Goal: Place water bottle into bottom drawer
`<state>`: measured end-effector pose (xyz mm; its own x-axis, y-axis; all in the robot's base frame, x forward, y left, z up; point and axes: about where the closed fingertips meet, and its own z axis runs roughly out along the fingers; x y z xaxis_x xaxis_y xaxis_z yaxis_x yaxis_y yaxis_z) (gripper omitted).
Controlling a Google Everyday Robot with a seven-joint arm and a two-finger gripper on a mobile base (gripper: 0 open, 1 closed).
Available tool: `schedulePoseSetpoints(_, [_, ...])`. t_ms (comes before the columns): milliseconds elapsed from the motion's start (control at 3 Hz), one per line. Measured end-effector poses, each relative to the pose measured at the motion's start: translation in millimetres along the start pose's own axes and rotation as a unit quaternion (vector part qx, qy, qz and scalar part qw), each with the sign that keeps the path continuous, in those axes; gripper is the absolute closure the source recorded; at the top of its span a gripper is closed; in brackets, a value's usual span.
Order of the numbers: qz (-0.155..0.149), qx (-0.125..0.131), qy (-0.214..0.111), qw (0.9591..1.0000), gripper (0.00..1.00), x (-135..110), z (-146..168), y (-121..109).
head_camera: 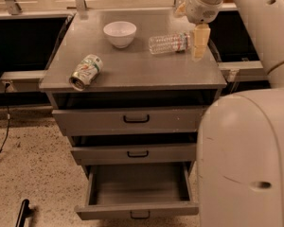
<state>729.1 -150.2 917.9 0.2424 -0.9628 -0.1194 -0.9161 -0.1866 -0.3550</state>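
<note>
- At the back right of the bench, the water bottle lies on its side, its long axis running roughly left to right, with the label end toward the right edge.
- My hand hangs at that right end of the bottle, just beside it or touching it. I cannot tell how far open it is, nor whether it has hold of anything.
- I judge the bottle to be light, with thin, ribbed plastic walls that give under a hard squeeze. It is clear and smooth, so it is likely to be slippery, and lying down it can roll.
- I would close across the ribbed middle of the body, where the ridges offer some bite, rather than at either tapered end.
- The bottom drawer stands pulled out, low at the cabinet's front, and what I can see of its inside is bare. It is well apart from the bottle.
- Count: one water bottle, one white bowl at the back middle, and one green-and-white drink can on its side near the front left.
- There are three drawers: the top drawer and the middle drawer are partly open, and the lowest is open widest.
</note>
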Motion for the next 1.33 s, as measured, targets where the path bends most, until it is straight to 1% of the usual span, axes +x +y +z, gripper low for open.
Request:
schedulePoseSetpoints(333, [0.009, 0.017, -0.018, 0.9997, 0.0, 0.5, 24.2, -23.3])
schedulePoseSetpoints(667, [0.017, 0.027, -0.029, 0.9991, 0.12, -1.0, 46.8, -38.4])
schedulePoseSetpoints(1000, [0.023, 0.031, -0.03, 0.9988, 0.31, -2.8, 65.7, -49.4])
schedulePoseSetpoints(1333, [0.04, 0.037, -0.027, 0.9982, 0.42, 0.1, 84.8, -58.7])
